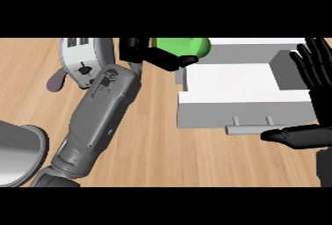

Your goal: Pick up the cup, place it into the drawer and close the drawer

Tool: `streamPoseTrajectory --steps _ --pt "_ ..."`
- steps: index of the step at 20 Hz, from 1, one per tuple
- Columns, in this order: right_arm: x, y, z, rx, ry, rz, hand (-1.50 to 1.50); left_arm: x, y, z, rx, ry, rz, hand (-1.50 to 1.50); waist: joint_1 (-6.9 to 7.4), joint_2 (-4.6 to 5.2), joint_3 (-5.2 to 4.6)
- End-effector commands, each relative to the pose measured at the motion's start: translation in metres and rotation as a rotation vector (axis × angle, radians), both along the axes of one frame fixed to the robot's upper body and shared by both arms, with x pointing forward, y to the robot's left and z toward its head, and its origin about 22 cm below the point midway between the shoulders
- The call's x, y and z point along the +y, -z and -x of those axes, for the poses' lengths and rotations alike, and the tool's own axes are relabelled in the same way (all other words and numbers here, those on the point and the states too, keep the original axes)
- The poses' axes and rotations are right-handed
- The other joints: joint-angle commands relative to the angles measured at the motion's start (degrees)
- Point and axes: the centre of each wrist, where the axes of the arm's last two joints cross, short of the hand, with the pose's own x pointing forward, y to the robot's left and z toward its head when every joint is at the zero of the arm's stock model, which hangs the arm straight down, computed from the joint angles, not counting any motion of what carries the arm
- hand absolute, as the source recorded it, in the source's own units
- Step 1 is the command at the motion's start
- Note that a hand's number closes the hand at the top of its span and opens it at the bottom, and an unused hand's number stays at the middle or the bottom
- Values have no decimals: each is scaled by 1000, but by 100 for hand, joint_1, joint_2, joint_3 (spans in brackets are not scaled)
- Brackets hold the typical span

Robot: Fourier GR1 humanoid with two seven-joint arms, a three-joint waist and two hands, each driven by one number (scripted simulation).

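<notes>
A green cup (185,45) is held at the top of the head view, just left of the open white drawer (240,105). My left hand (152,53) has its fingers and thumb curled round the cup, hiding part of it. The cup hangs over the drawer's far-left corner. The drawer stands pulled out, its white inside showing and its grey bar handle (254,128) facing me. My right hand (315,88) is open at the right edge, fingers straight up beside the drawer's right wall, thumb close to the handle's right end.
A white toaster (83,57) stands at the top left, behind my left forearm. A grey round pan or bowl (19,154) lies at the lower left edge. Bare wooden counter (175,158) spreads in front of the drawer.
</notes>
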Motion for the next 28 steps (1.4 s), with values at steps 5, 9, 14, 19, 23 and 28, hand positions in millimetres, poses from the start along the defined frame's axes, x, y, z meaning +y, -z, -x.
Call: streamPoseTrajectory --steps 5,9,14,19,23,28 --pt "12 -8 -8 -21 -28 -8 -150 -52 -40 -14 162 -64 -110 150 -245 67 2" --pt "3 -2 -10 -19 -49 -18 -150 -57 -28 -19 224 -112 -194 150 -326 90 6" --pt "17 -16 -19 -49 -96 -6 -150 -55 -7 -22 291 -80 -310 150 -606 169 9" --pt "38 -15 -21 -60 -121 -1 -150 -47 18 -21 375 -22 -392 150 -752 229 8" --pt "41 -25 -32 -64 -172 -6 -150 -46 32 -16 367 -26 -438 -150 -1004 281 10" --pt "50 -16 -27 -56 -304 -42 -150 -44 34 -14 365 -13 -272 -150 -1177 299 7"
